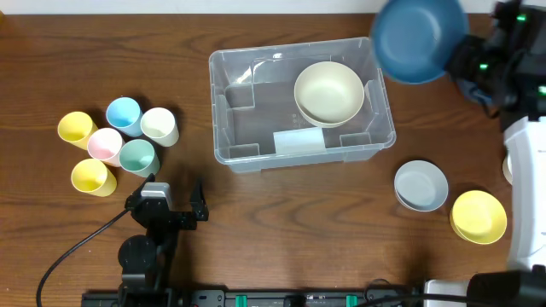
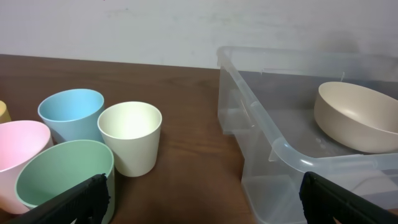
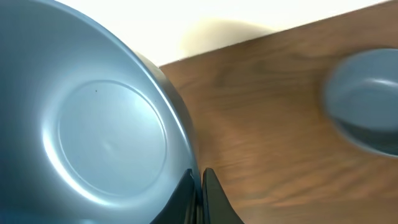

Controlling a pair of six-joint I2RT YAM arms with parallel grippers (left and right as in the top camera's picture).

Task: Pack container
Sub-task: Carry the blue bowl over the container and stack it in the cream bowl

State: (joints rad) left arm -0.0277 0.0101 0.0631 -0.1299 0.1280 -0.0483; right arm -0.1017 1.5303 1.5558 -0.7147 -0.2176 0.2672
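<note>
**Blue bowl in transit to container, right arm carrying**

Far left: a cluster of six cups (image 1: pixel 115 145) on the table, none packed yet. Just right of and below them sits my left gripper (image 1: pixel 171 205), jaws spread wide, holding nothing. Its wrist view looks past the cups to the container's near wall.

Centre: the container (image 1: pixel 223 102), a clear plastic bin, sits upright on the table. A cream bowl (image 1: pixel 329 92) is in its right half and a white label (image 1: pixel 299 141) is on the base. It lies well apart from the left gripper and just left of the right one.

Right: my right gripper (image 3: pixel 198 193) is pinched tight on the rim of a blue bowl (image 1: pixel 418 38), which is lifted and overlaps the container's far right corner in the overhead view. Below it, a grey bowl (image 1: pixel 421 185) and a yellow bowl (image 1: pixel 479 216) wait on the table.

Step, as I judge it: bowl packing, second bowl mid-carry. Next move calls for shifting the blue bowl left and nearer until it is over the cream bowl, levelling it, lowering it to nest, then letting go. Risk: the rim clips the bin wall if I descend too early.
</note>
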